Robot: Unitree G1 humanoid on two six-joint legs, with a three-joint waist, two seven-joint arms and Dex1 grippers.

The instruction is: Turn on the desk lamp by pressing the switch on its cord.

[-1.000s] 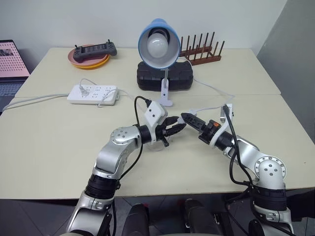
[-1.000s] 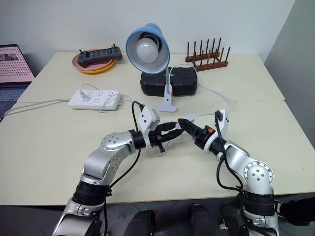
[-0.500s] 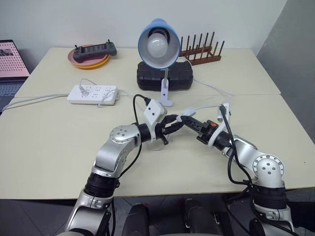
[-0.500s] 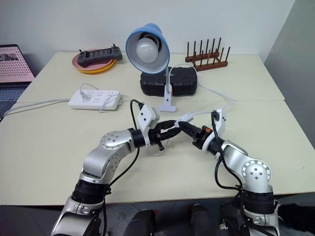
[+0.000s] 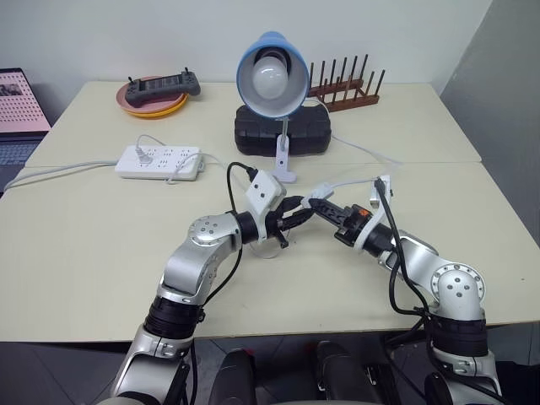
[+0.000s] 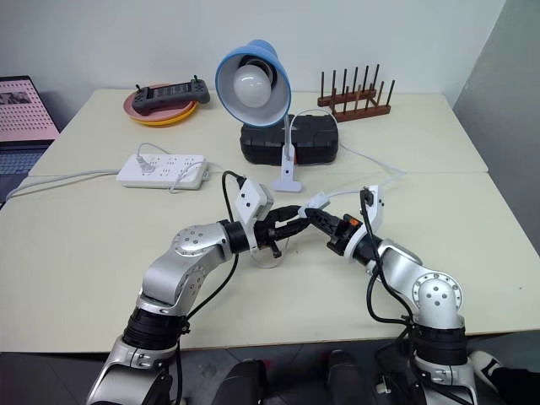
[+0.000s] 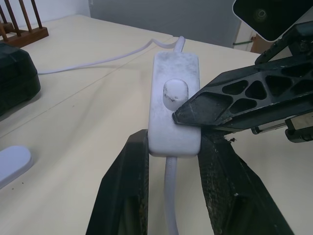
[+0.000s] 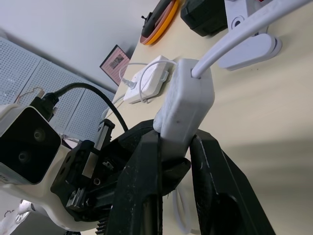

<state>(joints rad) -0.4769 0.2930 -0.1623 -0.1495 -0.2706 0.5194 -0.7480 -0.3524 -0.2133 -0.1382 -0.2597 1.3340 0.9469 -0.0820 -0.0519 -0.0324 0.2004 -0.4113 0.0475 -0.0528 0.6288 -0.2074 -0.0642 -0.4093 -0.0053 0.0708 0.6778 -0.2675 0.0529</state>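
The desk lamp (image 5: 272, 74), with a light-blue shade and white bulb, stands at the back of the table facing me. Its thin white cord (image 5: 359, 180) runs forward to the small white switch (image 7: 174, 112), which is lifted just above the table's middle. My left gripper (image 7: 171, 142) is shut on the switch's near end, one finger on each side. My right gripper (image 8: 173, 142) comes in from the opposite side and is shut across the switch body. One of its fingertips (image 7: 195, 110) rests on the top face right beside the round button.
A white power strip (image 5: 160, 160) lies at the left. A black case (image 5: 283, 135) sits behind the lamp's base, and a wooden peg rack (image 5: 346, 89) stands at the back right. A plate with a controller (image 5: 156, 94) is at the back left. A laptop (image 5: 17, 110) is at the far left.
The right gripper's fingers, spread apart a second ago, have closed onto the switch held by the left gripper. The left gripper has kept still.
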